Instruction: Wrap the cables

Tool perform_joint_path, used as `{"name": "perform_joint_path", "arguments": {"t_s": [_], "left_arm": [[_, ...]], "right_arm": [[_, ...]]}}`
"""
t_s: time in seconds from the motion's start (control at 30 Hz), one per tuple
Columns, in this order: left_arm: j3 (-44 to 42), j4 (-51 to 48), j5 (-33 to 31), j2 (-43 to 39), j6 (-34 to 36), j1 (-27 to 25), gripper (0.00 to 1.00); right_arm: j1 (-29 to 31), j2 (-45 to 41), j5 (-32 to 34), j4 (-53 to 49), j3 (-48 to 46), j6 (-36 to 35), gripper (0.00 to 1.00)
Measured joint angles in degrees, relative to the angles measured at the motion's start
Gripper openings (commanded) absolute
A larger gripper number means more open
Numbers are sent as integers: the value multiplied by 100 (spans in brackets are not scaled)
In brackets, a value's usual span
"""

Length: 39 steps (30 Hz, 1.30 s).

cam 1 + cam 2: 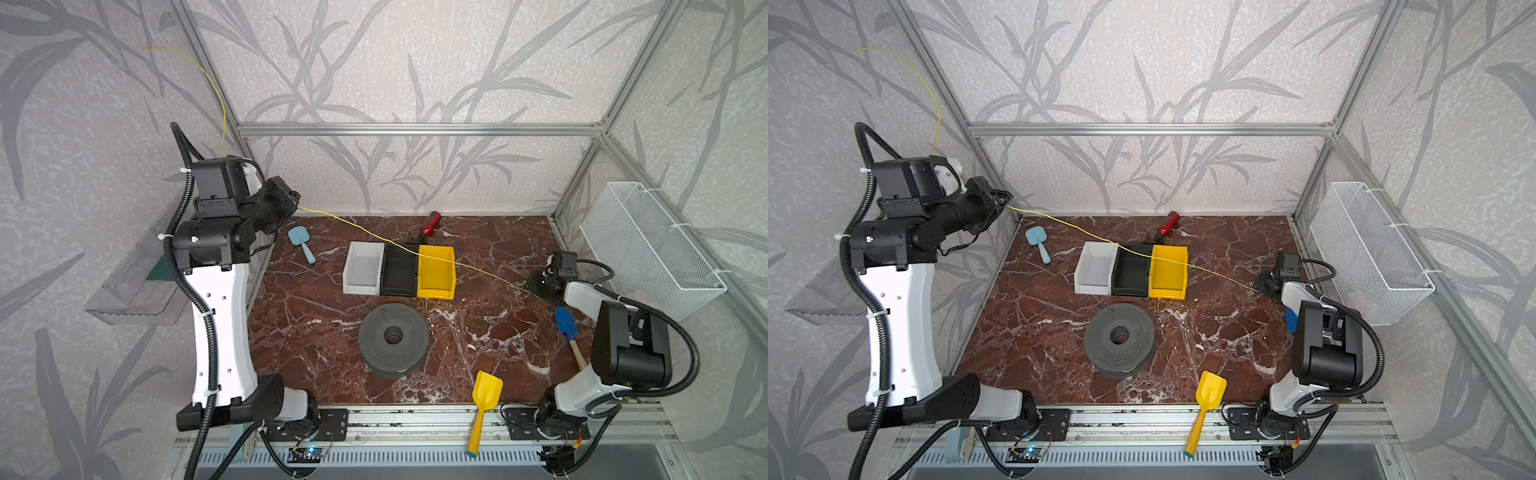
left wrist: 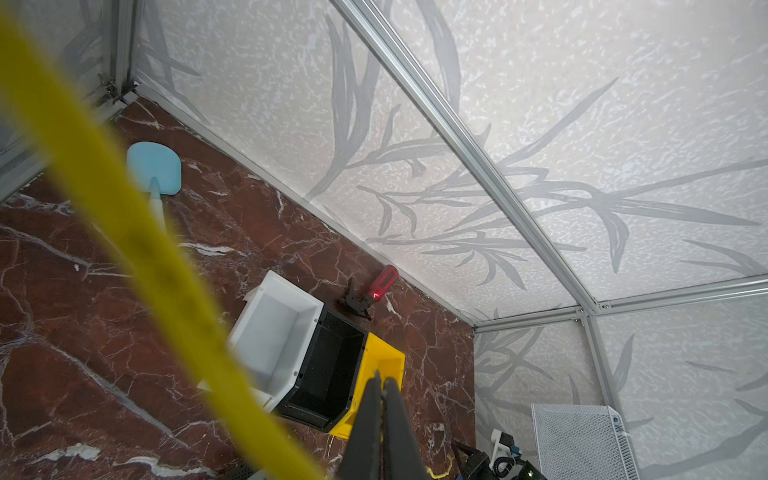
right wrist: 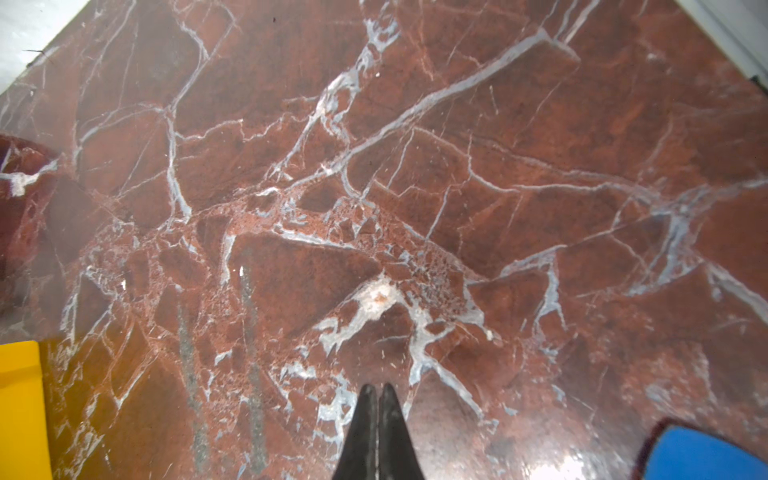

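Note:
The cable (image 1: 390, 242) is a thin yellow wire stretched in the air over the bins, in both top views (image 1: 1119, 246). Its high end meets my left gripper (image 1: 296, 203), raised at the back left and shut on it. From there another stretch of wire arcs up along the left wall. The low end meets my right gripper (image 1: 531, 286) near the table at the right, also shut. In the left wrist view the jaws (image 2: 380, 376) are pressed together and the cable (image 2: 124, 232) crosses as a blurred band. The right wrist view shows shut fingertips (image 3: 377, 386) over bare marble, no wire.
A grey perforated spool (image 1: 392, 338) lies in front of the white (image 1: 363, 268), black (image 1: 401, 270) and yellow (image 1: 436, 272) bins. A red-handled tool (image 1: 430, 222), light blue scoop (image 1: 301, 241), blue shovel (image 1: 566, 324) and yellow shovel (image 1: 484, 399) lie around. A wire basket (image 1: 652, 245) hangs at the right.

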Motion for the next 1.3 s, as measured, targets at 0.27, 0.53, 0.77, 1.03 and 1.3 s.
{"name": "perform_joint_path", "arguments": {"t_s": [0.27, 0.53, 0.77, 1.03, 1.3], "left_arm": [[-1915, 1325, -280, -691, -297, -553, 0], [-3698, 2688, -1408, -1467, -831, -1434, 0], [-4577, 3314, -2702, -1821, -1054, -2337, 0], [-6102, 4557, -3976, -2199, -1191, -3123, 0], [-6990, 5827, -4771, -2376, -1189, -3560, 0]], "right_arm": [[52, 374, -15, -212, 463, -109, 32], [632, 299, 46, -546, 791, -315, 75], [1340, -636, 219, -940, 798, -586, 79], [1969, -1753, -251, -1340, 1458, -1003, 78], [3250, -1569, -1685, -1899, 3080, -1567, 79]]}}
